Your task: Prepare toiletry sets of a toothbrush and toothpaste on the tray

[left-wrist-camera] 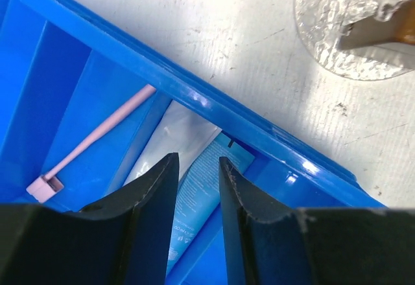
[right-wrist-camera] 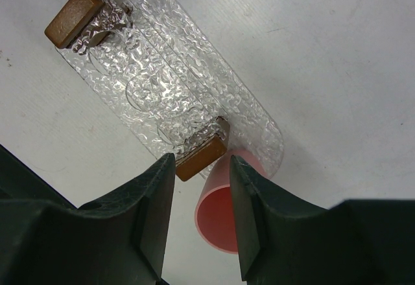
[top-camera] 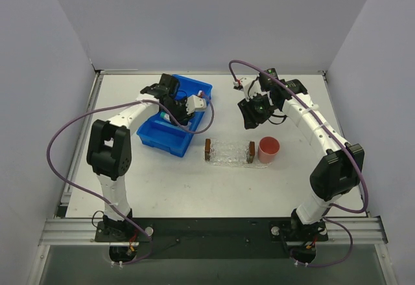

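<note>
Blue bin (top-camera: pixel 170 126) beneath left claw (left-wrist-camera: pixel 196 162); right claw (right-wrist-camera: pixel 202 162), seemingly empty, above tray (right-wrist-camera: pixel 162 84)

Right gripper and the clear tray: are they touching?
Apart. The top external view shows a strip of table between the right gripper and the tray.

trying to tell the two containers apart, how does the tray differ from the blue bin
The tray is clear and glittery; the bin is solid blue. The tray is smaller than the bin. The tray has a brown block at each short end; the bin is split into compartments. The tray holds a pink cup; the bin holds the toothbrush and toothpaste tubes. Both sit on the table.
</note>
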{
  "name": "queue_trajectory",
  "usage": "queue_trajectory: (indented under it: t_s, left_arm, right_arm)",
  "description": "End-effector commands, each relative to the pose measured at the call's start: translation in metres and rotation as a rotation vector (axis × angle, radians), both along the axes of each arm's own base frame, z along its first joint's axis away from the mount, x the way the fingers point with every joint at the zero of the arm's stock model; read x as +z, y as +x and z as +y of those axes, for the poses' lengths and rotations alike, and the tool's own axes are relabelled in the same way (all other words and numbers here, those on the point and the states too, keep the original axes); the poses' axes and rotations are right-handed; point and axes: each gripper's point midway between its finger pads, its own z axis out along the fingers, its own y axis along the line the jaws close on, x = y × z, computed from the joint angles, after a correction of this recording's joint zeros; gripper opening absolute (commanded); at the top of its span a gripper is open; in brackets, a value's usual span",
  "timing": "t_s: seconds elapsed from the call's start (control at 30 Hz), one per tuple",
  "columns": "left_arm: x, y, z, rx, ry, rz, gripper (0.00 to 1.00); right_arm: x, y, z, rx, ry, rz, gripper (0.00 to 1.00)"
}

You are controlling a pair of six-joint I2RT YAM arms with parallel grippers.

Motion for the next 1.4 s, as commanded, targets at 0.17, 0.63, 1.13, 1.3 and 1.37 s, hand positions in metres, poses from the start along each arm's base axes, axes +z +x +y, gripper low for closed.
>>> queue_trajectory:
  t_s: [0.17,0.63,1.13,1.3,1.37]
  left_arm:
    - [0.023,-0.014,0.003,-0.135,-0.141,-0.013,0.39]
    - [0.003,0.007,0.016,-0.225,-0.113,-0.031,0.4]
    - [-0.026,0.039,0.001,-0.235,-0.015,-0.125,0.45]
    - [-0.033,0.043,0.002,-0.242,0.014,-0.128,0.64]
    - [-0.034,0.043,0.002,-0.245,0.023,-0.132,0.67]
  right_arm:
    - [-0.001,-0.004,0.0,0.013,0.004,0.018,0.35]
    - [0.001,-0.003,-0.006,-0.003,0.012,0.017,0.35]
    - [-0.001,0.0,-0.01,-0.021,0.009,0.024,0.35]
    - [-0.003,0.001,-0.011,-0.022,0.006,0.027,0.35]
    - [-0.003,0.001,-0.011,-0.022,0.006,0.027,0.35]
